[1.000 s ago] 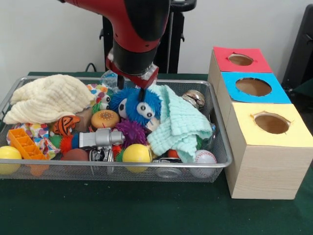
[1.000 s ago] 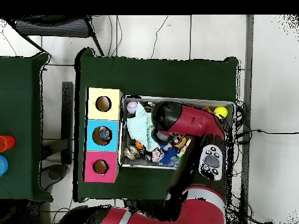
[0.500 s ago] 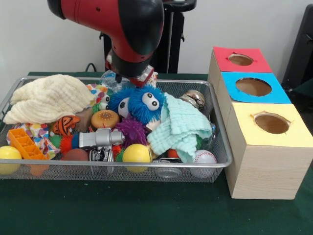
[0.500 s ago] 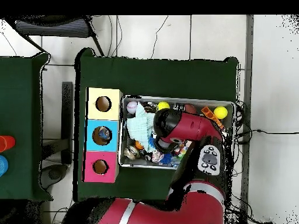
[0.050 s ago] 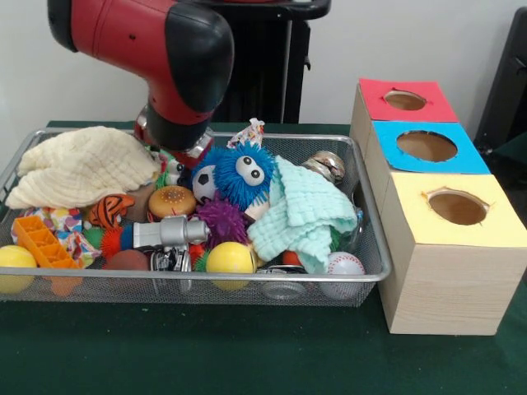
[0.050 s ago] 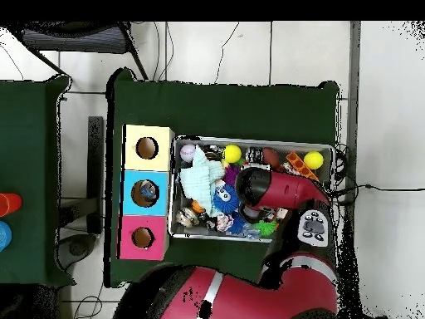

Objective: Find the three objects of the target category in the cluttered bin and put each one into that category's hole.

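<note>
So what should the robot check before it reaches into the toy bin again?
1. End effector state: cannot tell, the arm's wrist hides it behind the toys.
2. Holding anything: cannot tell.
3. Holes free: ok, the yellow hole, blue hole and red hole are all uncovered.
4. Blue fuzzy toy reachable: ok, it sits on top of the pile.
5. Hidden items: not ok, the mint cloth and cream cloth cover part of the wire bin.
</note>
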Robot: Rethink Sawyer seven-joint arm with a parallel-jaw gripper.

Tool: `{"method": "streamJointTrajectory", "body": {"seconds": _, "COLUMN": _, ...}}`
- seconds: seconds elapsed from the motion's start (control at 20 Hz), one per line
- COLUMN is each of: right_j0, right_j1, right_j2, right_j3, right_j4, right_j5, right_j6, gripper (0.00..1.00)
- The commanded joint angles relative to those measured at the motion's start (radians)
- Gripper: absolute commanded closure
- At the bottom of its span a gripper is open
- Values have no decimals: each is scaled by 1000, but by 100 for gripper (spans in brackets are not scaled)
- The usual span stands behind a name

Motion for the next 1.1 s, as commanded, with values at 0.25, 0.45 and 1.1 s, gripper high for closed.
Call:
{"method": "streamJointTrajectory", "body": {"seconds": 0.25, "right_j0": -69, "right_j1": 9, "right_j2": 152, "right_j3": -46, "right_j4": -61, "right_j5": 162, "right_j6": -174, "gripper": 0}}
{"method": "streamJointTrajectory", "body": {"seconds": 0.45, "right_j0": -99, "right_j1": 14, "right_j2": 204, "right_j3": -59, "right_j4": -18, "right_j5": 220, "right_j6": -167, "gripper": 0}}
{"method": "streamJointTrajectory", "body": {"seconds": 1.1, "right_j0": -250, "right_j1": -45, "right_j2": 428, "right_j3": -5, "right_j4": 45, "right_j5": 287, "right_j6": -230, "gripper": 0}}
